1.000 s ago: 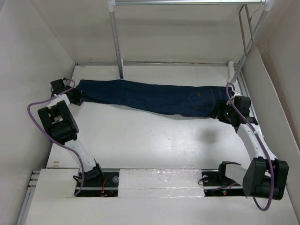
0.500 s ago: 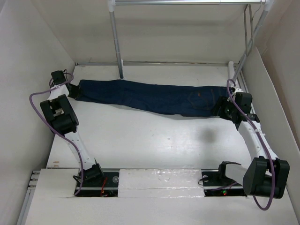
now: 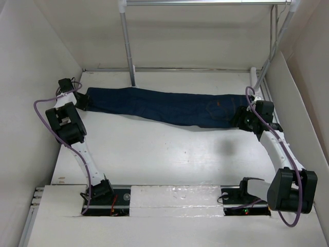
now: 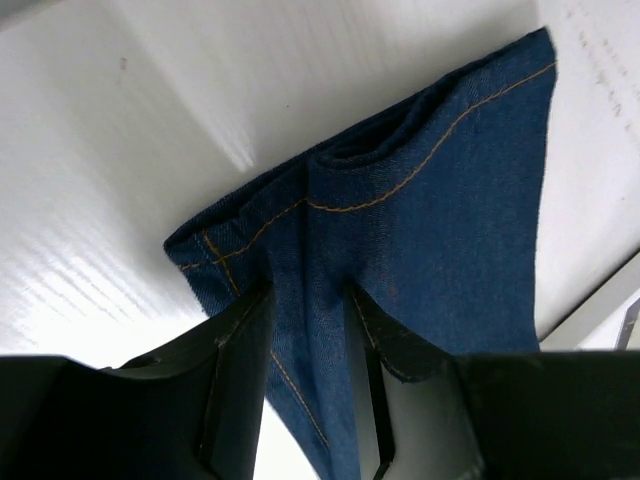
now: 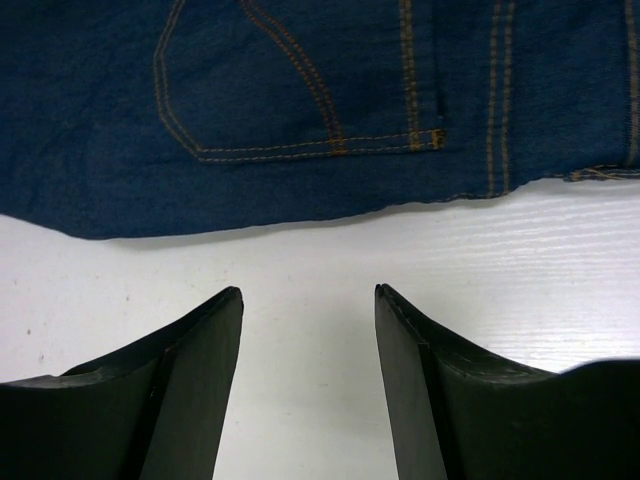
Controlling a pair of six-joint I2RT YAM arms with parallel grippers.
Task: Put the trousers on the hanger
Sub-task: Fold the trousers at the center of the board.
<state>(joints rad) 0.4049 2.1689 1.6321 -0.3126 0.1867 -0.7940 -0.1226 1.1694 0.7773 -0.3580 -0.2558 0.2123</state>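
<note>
White table (image 3: 154, 154) holds the trousers (image 3: 164, 107) flat across its far half. Left gripper (image 4: 308, 300) is part open over their hem at the table's left edge; right gripper (image 5: 308, 295), released, sits just beside the waist.

Bright, even light; perhaps slightly soft.

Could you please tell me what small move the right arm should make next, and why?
Probably ease the right gripper forward onto the near edge of the trousers and close it there. Its jaws stand open over bare table, just short of the cloth, while the left gripper is still part open around a fold at the hem end.
</note>
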